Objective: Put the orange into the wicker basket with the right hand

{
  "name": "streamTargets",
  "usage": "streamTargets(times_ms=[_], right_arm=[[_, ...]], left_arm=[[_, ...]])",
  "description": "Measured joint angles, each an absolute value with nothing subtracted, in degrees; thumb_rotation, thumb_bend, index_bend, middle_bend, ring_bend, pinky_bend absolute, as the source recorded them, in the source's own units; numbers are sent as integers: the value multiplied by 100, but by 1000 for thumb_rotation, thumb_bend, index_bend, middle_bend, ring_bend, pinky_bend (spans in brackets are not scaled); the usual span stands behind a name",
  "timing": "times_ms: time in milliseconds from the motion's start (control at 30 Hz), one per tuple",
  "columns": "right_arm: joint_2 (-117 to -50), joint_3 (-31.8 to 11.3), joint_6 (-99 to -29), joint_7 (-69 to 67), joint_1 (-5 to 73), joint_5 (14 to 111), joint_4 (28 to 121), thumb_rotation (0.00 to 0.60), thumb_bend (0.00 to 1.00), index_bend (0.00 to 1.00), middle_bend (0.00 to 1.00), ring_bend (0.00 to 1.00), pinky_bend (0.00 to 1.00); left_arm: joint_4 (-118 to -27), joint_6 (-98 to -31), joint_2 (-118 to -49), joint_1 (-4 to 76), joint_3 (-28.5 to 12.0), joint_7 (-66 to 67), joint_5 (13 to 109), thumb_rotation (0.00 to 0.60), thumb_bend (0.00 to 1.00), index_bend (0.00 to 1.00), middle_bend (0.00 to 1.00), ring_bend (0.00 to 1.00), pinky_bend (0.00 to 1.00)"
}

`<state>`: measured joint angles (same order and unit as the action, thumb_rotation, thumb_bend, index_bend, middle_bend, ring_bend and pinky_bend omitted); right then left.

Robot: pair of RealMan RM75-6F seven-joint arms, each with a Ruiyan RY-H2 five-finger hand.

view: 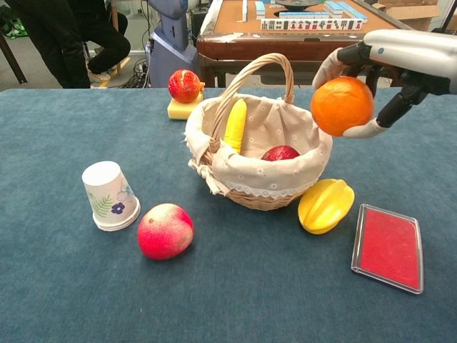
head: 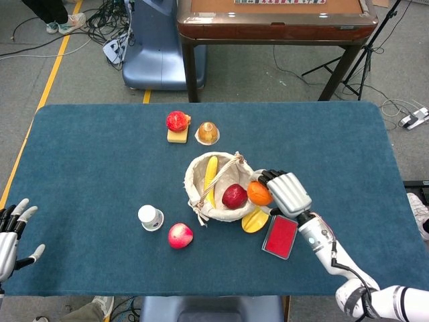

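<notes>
Orange (view: 341,106), round and glossy, gripped by right hand (view: 400,63) fingers over wicker basket (view: 251,187) rim, left hand (head: 12,235) fingers spread, head view only.

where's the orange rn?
The round orange is off the table, held in the right hand, by the right rim of the cloth-lined wicker basket in the chest view, above the yellow starfruit.

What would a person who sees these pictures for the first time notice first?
First, the round orange held in the air by the silver right hand, at the right rim of the cloth-lined wicker basket in the middle of the blue table. Next, the basket's contents: a yellow banana and a dark red apple.
</notes>
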<state>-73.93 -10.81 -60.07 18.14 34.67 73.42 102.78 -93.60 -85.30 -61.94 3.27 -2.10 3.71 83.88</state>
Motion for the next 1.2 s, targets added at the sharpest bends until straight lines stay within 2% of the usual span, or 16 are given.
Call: streamTargets(times_ms=[200,500,667,900,1200], right_arm=[[-7550,-1068,-5972,1917,3584,7277,10254,600,244,78,92,175,461],[-7257,-927,-6117,1843,3458,7450,10409,600,245,67,82,163,461],[-6938,-726,-6696,1832,3056,7752,10511,600,244,67,129,165,461],[-6439,-335,-7654,1794,2216,8126,10526,600,245,67,143,165,461],[-6204,20,-8465,1541,1347,8301,10326,600,244,68,150,166,461]], left_arm=[[-9340,-8554,-6184,306,-214,342,8373,600,260,169,0,0,0],[-9355,-8557,-6174,316,-220,343,8395,600,260,173,0,0,0],[-9352,-8493,-6187,351,-216,365,8397,600,260,174,0,0,0],[-9406,-8489,-6215,404,-230,425,8470,600,260,173,0,0,0],[-9428,-8502,-6212,402,-238,444,8445,600,260,173,0,0,0]])
